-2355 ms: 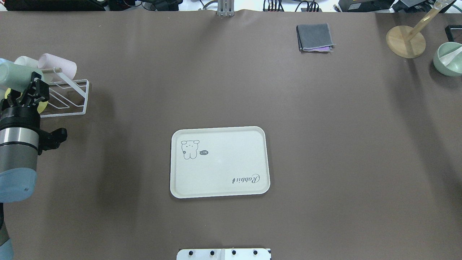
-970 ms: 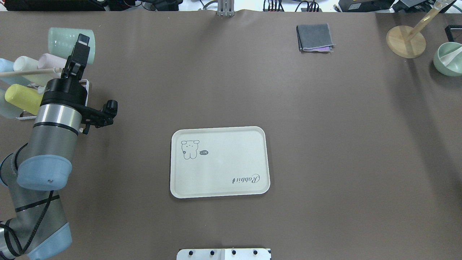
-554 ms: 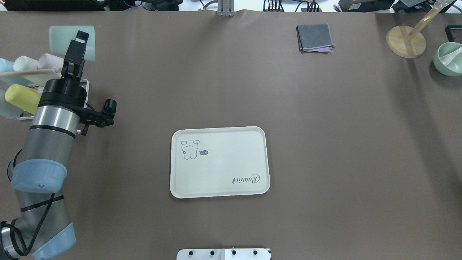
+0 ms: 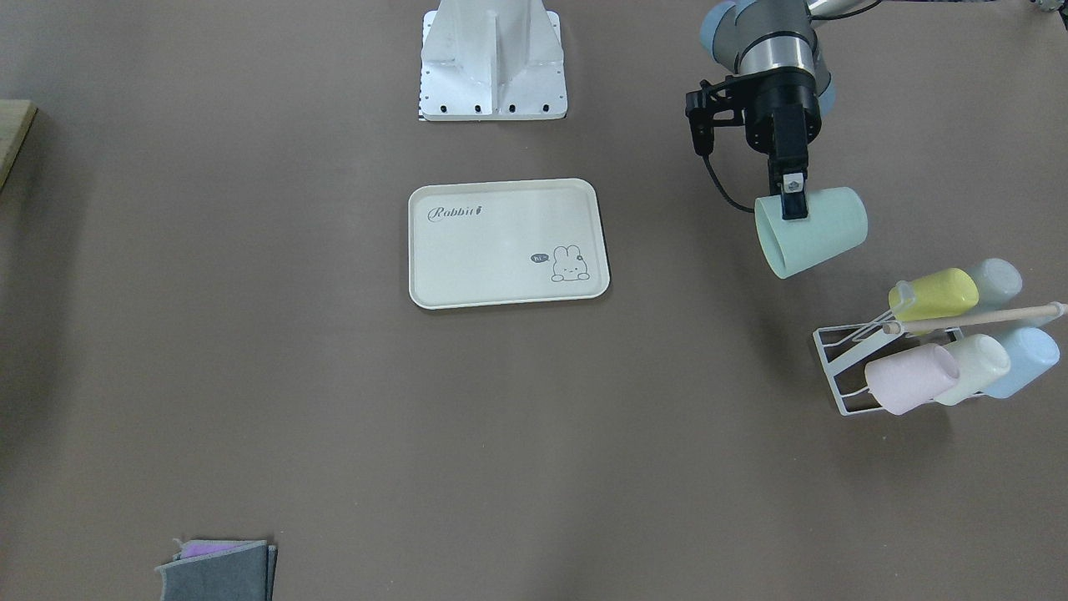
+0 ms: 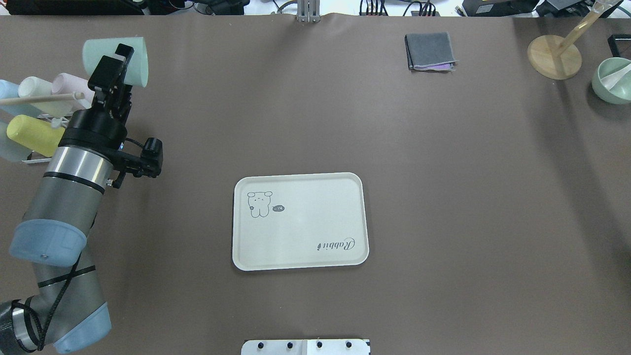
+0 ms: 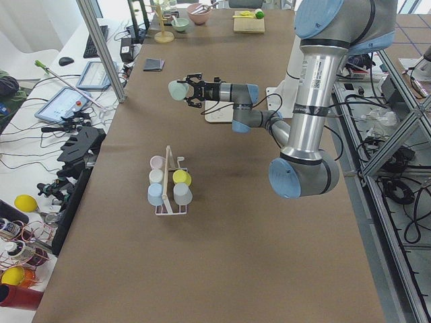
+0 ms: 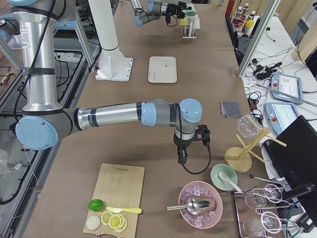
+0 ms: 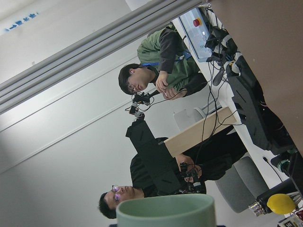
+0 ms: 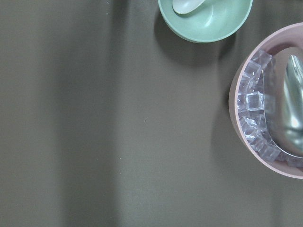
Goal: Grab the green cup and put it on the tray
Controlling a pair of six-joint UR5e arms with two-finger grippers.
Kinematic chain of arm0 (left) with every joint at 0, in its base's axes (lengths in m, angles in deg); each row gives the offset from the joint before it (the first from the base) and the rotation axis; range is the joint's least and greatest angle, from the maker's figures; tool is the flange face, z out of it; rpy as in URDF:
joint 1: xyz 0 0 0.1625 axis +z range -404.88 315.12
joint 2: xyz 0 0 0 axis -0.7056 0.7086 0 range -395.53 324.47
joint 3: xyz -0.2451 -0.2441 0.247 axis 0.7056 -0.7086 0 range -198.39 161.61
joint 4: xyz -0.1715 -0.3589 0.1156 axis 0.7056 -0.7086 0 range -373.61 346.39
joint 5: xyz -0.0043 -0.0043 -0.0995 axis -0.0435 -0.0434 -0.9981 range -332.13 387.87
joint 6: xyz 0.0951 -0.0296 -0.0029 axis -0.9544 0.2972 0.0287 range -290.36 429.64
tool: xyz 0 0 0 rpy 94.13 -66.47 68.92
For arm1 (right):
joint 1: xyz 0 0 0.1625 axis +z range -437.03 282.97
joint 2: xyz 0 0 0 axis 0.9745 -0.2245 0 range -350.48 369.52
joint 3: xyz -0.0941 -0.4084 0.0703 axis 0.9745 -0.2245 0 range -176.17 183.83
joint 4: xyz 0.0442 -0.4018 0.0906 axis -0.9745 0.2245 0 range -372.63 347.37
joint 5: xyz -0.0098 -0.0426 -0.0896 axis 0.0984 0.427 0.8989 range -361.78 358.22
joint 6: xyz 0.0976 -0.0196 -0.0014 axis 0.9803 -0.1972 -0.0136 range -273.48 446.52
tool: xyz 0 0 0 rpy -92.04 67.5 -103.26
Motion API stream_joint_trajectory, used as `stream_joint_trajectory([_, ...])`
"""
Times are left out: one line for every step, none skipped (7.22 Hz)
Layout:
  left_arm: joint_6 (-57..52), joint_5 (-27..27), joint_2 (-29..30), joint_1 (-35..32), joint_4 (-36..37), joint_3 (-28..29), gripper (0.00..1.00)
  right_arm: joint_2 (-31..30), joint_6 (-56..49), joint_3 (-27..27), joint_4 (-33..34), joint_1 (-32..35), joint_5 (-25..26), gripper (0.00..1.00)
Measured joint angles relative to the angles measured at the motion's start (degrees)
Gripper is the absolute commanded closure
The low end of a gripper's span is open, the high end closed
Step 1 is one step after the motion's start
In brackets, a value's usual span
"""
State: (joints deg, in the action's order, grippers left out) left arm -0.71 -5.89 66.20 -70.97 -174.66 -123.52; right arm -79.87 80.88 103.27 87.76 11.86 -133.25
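The green cup point(image 5: 98, 52) is held in the air on its side in my left gripper point(image 5: 121, 56), which is shut on its wall near the rim. This is at the far left of the table, just beyond the cup rack. The front-facing view shows the cup point(image 4: 822, 232) hanging under the left gripper point(image 4: 793, 209), mouth tilted toward the tray. The cup's rim fills the bottom of the left wrist view point(image 8: 165, 210). The cream tray point(image 5: 305, 222) lies flat mid-table with nothing on it point(image 4: 501, 250). My right gripper point(image 7: 182, 159) shows only in the exterior right view, empty, and I cannot tell whether it is open or closed.
A white wire rack point(image 4: 843, 367) holds yellow point(image 4: 939, 294), pink point(image 4: 909, 380), cream point(image 4: 972, 367) and light blue point(image 4: 1022, 355) cups. A grey cloth point(image 5: 430, 51), a wooden stand point(image 5: 554, 55) and a green bowl point(image 5: 613, 80) sit far right. A pink ice bowl point(image 9: 236, 99) is beside the right wrist.
My left gripper lifted the green cup off the rack and carried it away from the robot; in the last half second it shifted a little to the right.
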Motion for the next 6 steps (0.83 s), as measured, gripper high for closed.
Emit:
stream_joint_trajectory([3.4, -2.5, 0.9, 0.0, -0.2, 0.0, 0.77, -0.1, 0.0, 0.2, -0.1, 0.0, 0.0, 0.0])
stream_joint_trajectory([6.4, -4.8, 2.0, 0.0, -0.2, -0.1, 0.77, -0.2, 0.0, 0.2, -0.1, 0.0, -0.1, 0.0])
stream_joint_trajectory([9.8, -7.8, 2.9, 0.0, -0.2, -0.1, 0.77, -0.3, 0.1, 0.1, -0.2, 0.0, 0.0, 0.0])
stream_joint_trajectory([14.1, -11.3, 3.7, 0.0, -0.2, -0.1, 0.77, -0.4, 0.1, -0.1, -0.3, 0.0, 0.0, 0.0])
stream_joint_trajectory([18.0, -14.4, 5.0, 0.0, -0.2, -0.1, 0.78, -0.5, 0.1, -0.5, -0.4, 0.0, 0.1, 0.0])
stream_joint_trajectory([21.4, -17.4, 6.5, 0.0, -0.2, -0.1, 0.78, -0.6, 0.0, -0.6, -0.5, 0.0, 0.2, 0.0])
